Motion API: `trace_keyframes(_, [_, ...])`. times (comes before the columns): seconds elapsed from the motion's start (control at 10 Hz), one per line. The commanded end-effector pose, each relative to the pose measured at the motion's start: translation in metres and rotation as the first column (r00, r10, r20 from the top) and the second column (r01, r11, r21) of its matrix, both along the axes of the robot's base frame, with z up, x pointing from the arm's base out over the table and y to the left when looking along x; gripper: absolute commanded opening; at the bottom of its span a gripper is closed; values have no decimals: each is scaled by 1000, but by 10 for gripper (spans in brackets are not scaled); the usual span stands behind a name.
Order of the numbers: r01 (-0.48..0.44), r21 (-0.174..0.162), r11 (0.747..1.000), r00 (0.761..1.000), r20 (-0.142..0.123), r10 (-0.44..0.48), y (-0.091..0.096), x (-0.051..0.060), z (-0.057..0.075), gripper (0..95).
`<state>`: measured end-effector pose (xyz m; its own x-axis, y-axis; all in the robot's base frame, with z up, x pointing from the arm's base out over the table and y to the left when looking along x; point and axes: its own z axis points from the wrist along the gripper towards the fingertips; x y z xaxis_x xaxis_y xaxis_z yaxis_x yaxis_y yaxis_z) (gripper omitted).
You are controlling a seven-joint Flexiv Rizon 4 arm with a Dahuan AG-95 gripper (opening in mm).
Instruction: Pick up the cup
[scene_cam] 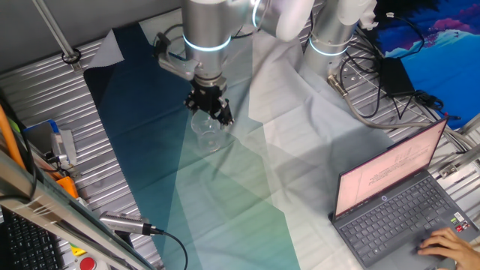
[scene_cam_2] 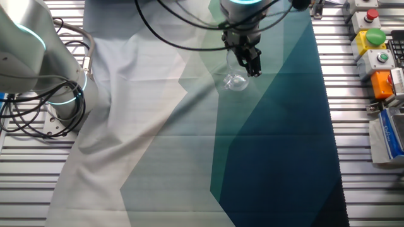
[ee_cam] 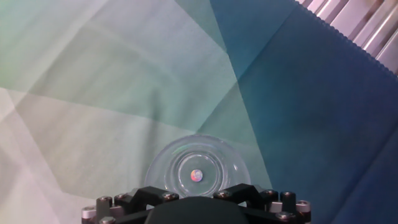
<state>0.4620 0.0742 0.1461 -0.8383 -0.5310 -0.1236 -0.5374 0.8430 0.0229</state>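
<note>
Small clear tapered plastic cup (scene_cam: 208,129) stands upright, mouth up, on the teal-and-white cloth (scene_cam: 240,195). Black two-finger gripper (scene_cam: 208,103) sits directly above its rim, axis vertical, cup centred under the hand (ee_cam: 198,174). Finger spacing: apart, but how wide I can't tell. My read: straight descent, then close.

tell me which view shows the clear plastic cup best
The hand view: the small transparent plastic cup is seen from straight above, with its round rim and base ring clear. In one fixed view the cup is a faint outline beneath the hand; the other fixed view shows its outline and glints.
</note>
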Motion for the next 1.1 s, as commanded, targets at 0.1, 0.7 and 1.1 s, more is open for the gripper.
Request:
trace_keyframes(0.1, [13,0,1000,1000,-1,-13,-9,-7,25,0])
trace_keyframes(0.7, [20,-17,1000,1000,-8,-20,-11,-14,45,0])
trace_keyframes(1.1, [45,-26,999,999,-7,-45,-8,-13,43,0])
